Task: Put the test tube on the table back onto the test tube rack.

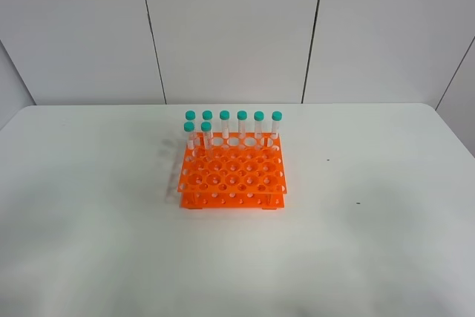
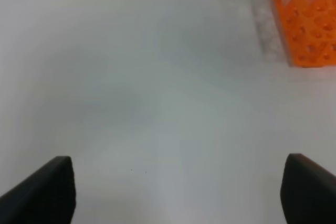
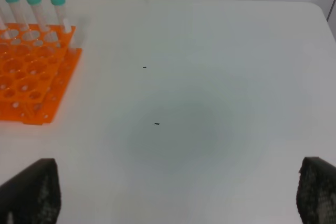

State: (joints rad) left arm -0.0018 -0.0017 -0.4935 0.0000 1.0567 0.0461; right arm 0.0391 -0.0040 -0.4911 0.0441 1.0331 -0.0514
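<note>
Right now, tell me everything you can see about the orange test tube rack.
The test tube rack is bright orange plastic, two tiers with a grid of round holes. It sits flat and upright near the middle of the white table. Eight clear tubes with teal caps stand in it: six along the far row, two in the next row at the left end. The other holes look empty. No gripper touches it.

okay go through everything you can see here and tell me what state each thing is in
test tubes: eight, capped, standing upright in the rack; none lying on the table.
test tube rack: upright on the table, most holes unfilled.
left gripper: open, holding nothing.
right gripper: open, holding nothing.
table: a few small dark specks.
</note>
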